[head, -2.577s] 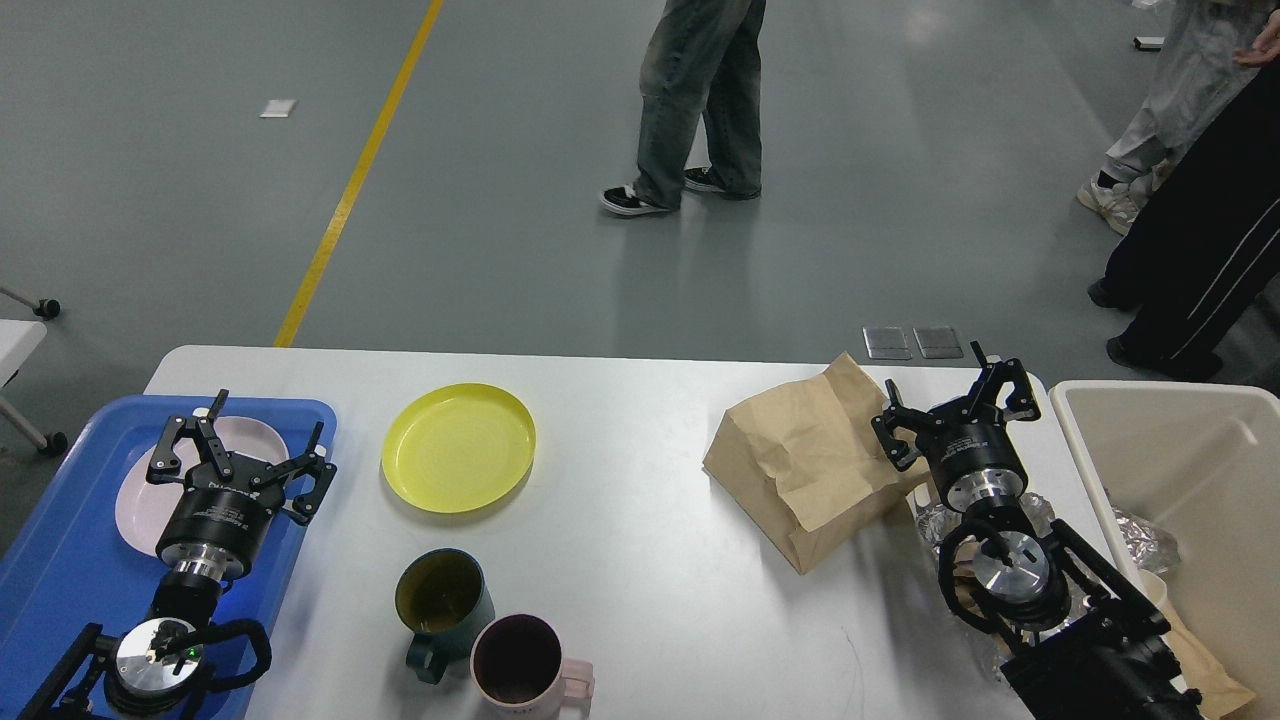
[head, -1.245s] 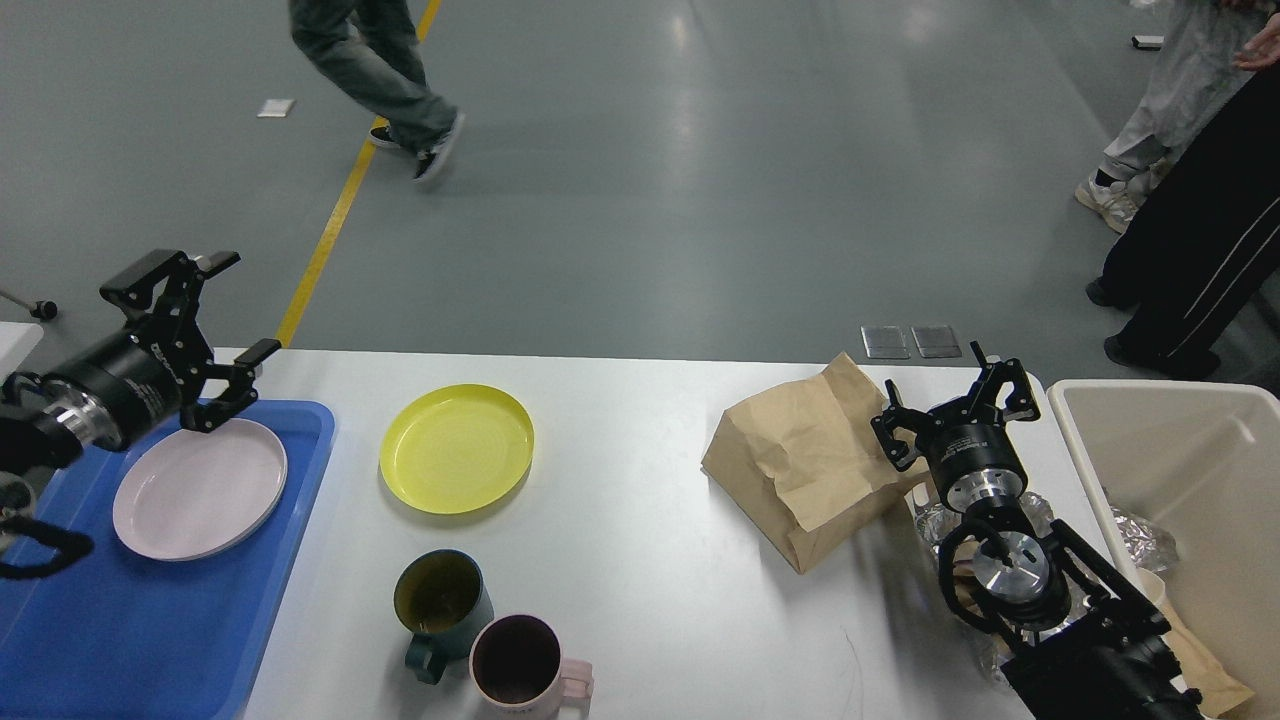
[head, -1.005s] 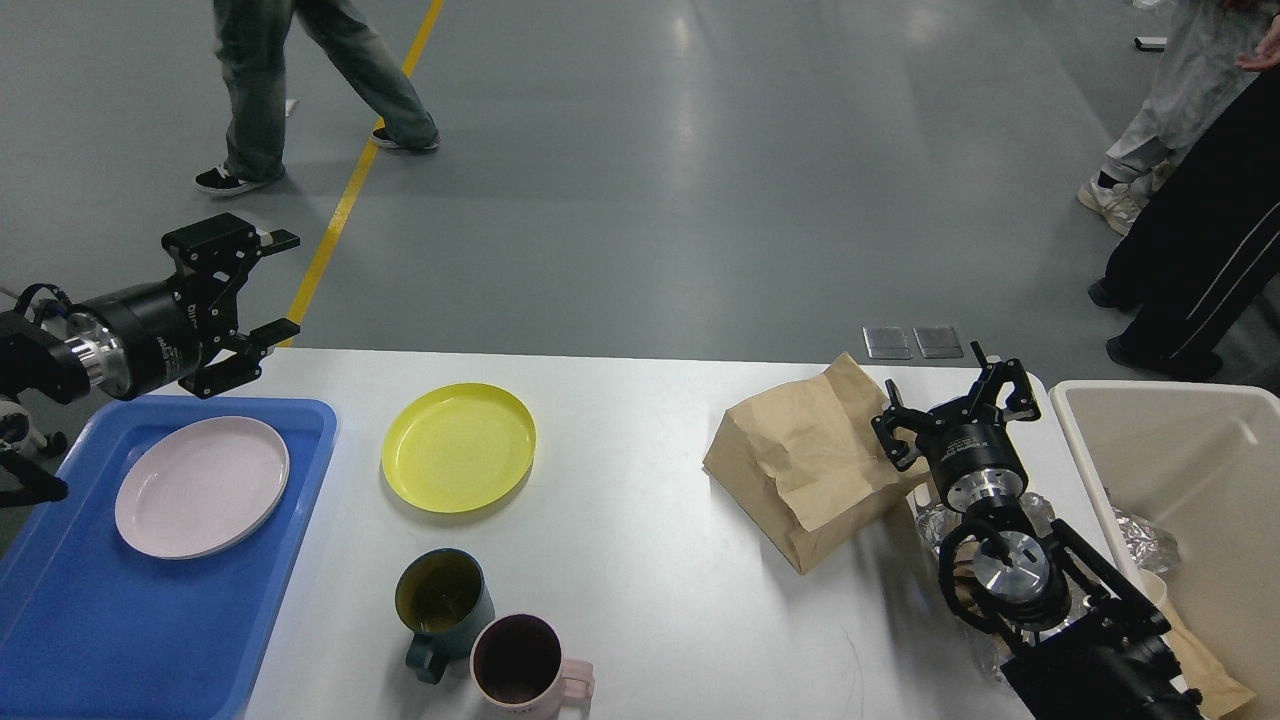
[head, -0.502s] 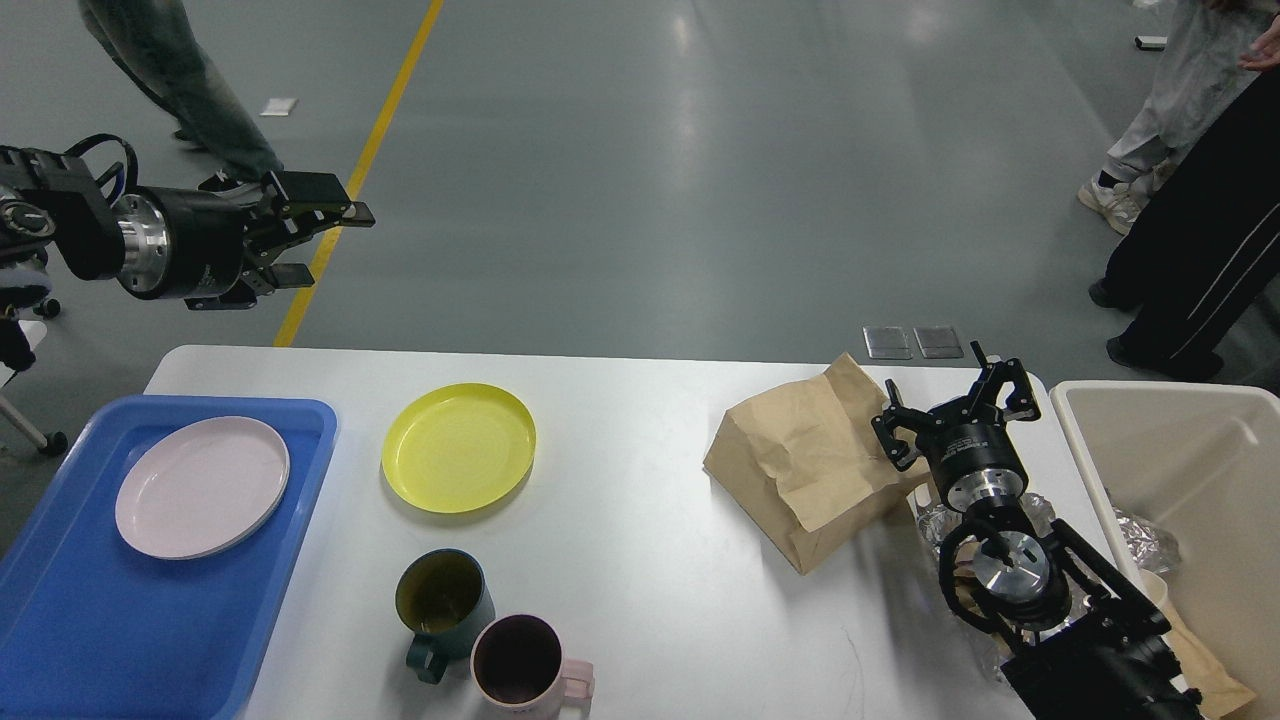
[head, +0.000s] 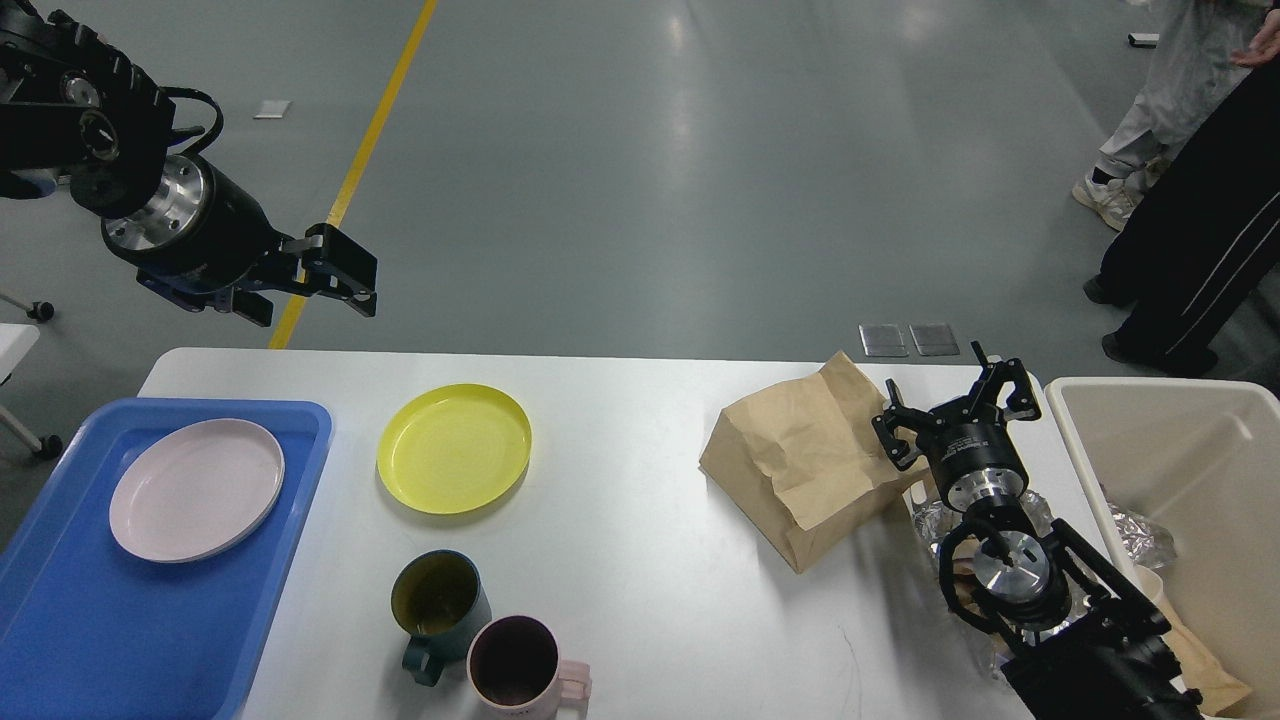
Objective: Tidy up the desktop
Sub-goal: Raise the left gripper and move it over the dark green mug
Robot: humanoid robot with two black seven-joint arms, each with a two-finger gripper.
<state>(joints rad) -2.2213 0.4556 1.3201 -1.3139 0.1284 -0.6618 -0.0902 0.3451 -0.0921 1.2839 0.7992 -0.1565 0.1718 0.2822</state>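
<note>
Yellow plate [head: 454, 448] near desktop [head: 640, 520] edge

Bench [head: 640, 560] middle lies bare between yellow plate [head: 454, 448] and paper bag [head: 800, 462]; two mugs [head: 478, 635] crowd the near edge

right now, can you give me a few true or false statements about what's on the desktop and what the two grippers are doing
1. The pink plate lies in the blue tray. True.
2. The yellow plate is stacked on the pink plate. False: it sits alone on the desktop, right of the tray.
3. The left gripper holds a mug. False: it is raised above the table's far edge, holding nothing.
4. The green mug and pink mug stand side by side near the front edge. True.
5. The right gripper is open beside the brown paper bag. True.
6. The beige bin stands left of the tray. False: it is at the far right.
</note>
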